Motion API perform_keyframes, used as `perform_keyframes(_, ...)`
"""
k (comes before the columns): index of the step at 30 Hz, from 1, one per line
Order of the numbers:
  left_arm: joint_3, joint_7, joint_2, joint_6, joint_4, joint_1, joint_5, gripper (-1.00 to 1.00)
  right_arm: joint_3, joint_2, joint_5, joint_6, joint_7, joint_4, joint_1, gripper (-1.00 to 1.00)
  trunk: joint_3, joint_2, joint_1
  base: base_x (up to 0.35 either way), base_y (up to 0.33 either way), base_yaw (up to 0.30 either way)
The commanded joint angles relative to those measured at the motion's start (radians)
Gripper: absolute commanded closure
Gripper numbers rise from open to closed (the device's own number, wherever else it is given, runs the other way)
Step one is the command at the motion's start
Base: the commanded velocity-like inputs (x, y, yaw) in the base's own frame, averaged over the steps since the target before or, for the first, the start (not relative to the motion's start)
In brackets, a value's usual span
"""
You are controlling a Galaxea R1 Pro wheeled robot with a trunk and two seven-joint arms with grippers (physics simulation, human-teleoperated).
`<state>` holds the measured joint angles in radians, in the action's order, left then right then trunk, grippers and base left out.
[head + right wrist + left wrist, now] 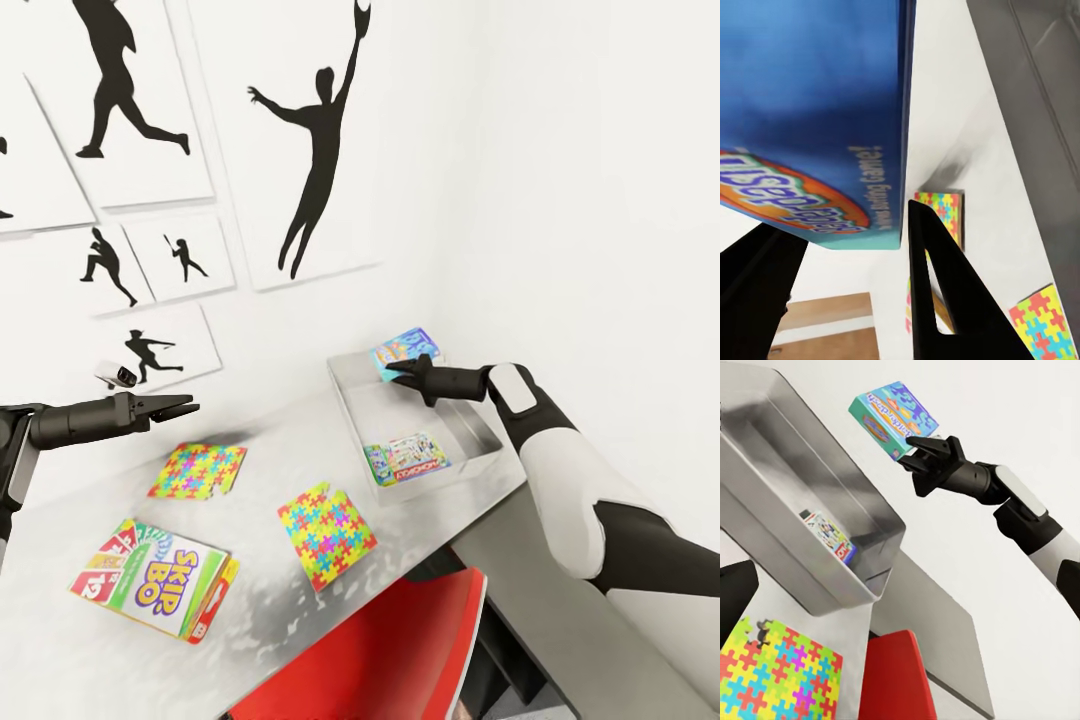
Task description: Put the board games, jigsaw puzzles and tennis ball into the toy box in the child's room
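My right gripper (395, 372) is shut on a blue board game (405, 352), held in the air over the far end of the light-grey toy box (470, 425). The same gripper (916, 454) and game (891, 416) appear in the left wrist view. A second board game (407, 458) lies inside the box. A third one, Skip-Bo (155, 578), lies on the table (270, 440) at the near left. Two jigsaw puzzles (198, 470) (327, 535) rest flat on the table. My left gripper (185, 408) hovers open and empty above the left puzzle. The tennis ball is out of view.
A red chair (390, 650) is tucked under the table's near edge. The white wall with black silhouette posters (300, 150) runs right behind the table and the toy box. Bare tabletop lies between the puzzles and the box.
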<state>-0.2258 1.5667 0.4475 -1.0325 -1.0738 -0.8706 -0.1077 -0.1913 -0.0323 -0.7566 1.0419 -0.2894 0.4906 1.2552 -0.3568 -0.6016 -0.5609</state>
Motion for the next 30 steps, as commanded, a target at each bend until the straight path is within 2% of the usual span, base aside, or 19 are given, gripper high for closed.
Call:
perform_keyframes(1,0.0,0.004,0.001,-0.011,0.0,-0.001,0.0,-1.0,-0.008,-0.003,0.01,0.005,-0.007,0.001,0.002,1.0,-0.003,-0.001,0.0,0.0,0.0,0.0)
perform_keyframes(16,-0.001,0.004,0.002,-0.011,0.0,-0.001,0.0,-1.0,-0.008,-0.039,0.008,0.005,-0.009,0.002,0.036,1.0,-0.028,-0.001,0.0,0.0,0.0,0.0)
perform_keyframes(30,-0.011,0.004,0.002,-0.011,-0.001,-0.001,0.0,-1.0,-0.008,-0.043,0.008,0.005,-0.006,-0.007,0.041,1.0,-0.051,-0.001,0.0,0.0,0.0,0.0)
